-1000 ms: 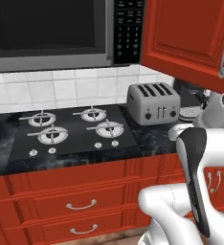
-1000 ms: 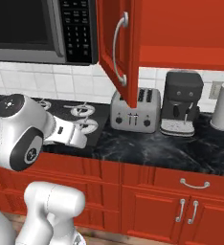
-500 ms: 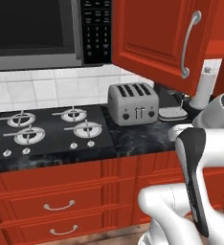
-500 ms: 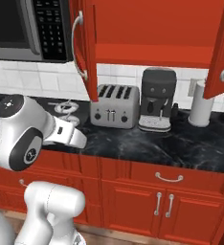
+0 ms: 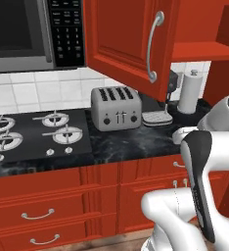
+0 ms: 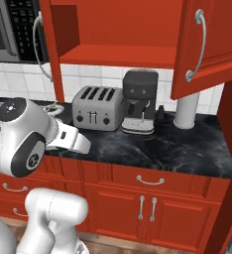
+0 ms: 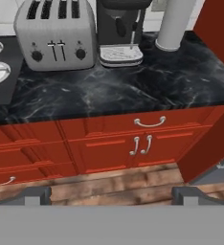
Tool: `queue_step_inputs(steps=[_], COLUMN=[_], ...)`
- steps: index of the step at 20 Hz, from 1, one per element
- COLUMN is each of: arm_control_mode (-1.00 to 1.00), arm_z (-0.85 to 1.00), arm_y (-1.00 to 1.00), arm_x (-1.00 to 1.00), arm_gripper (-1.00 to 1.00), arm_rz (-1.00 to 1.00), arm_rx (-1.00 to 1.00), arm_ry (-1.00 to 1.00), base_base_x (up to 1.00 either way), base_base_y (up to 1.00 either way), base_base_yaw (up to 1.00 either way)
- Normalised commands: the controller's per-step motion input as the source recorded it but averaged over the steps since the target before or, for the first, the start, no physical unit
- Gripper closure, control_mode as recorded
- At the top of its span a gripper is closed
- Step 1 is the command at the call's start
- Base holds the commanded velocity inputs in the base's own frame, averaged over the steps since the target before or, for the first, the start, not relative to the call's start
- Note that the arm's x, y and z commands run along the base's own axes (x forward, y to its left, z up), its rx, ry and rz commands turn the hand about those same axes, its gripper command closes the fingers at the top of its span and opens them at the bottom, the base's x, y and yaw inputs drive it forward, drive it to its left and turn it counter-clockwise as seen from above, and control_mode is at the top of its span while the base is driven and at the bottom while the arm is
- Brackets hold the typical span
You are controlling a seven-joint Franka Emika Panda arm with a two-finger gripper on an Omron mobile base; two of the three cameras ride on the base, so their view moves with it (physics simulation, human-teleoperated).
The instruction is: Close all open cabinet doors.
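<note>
1. Left door [image 5: 128, 41] hangs swung out above the toaster [image 5: 115, 107], still to be shut.
2. My gripper [image 7: 111, 194] is spread wide and empty, low in front of the counter [image 7: 133, 91] right of the toaster, not yet raised.
3. Right door [image 6: 212, 42] stands ajar, well right of the toaster.

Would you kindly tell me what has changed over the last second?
The base has driven to the right along the counter, so the whole scene slid left in both base views; the things themselves did not move. The toaster, coffee machine and both open cabinet doors stayed put. The gripper stayed open, holding nothing.
</note>
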Motion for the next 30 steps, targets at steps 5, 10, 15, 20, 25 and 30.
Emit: queue_step_inputs(steps=[5,10,15,20,25,30], arm_control_mode=[1.00,1.00,1.00,1.00,1.00,1.00], arm_z=[0.00,0.00,0.00,0.00,0.00,0.00], arm_y=[0.00,0.00,0.00,0.00,0.00,0.00], arm_x=[0.00,0.00,0.00,0.00,0.00,0.00], arm_gripper=[-1.00,-1.00,-1.00,-1.00,-1.00,-1.00], arm_rz=[0.00,0.00,0.00,0.00,0.00,0.00], arm_rx=[0.00,0.00,0.00,0.00,0.00,0.00], arm_ry=[0.00,0.00,0.00,0.00,0.00,0.00], base_base_x=[0.00,0.00,0.04,0.12,0.21,0.33], base_base_y=[-0.34,-0.35,-0.38,-0.29,-0.20,-0.10], base_base_yaw=[0.00,0.00,0.00,0.00,0.00,0.00])
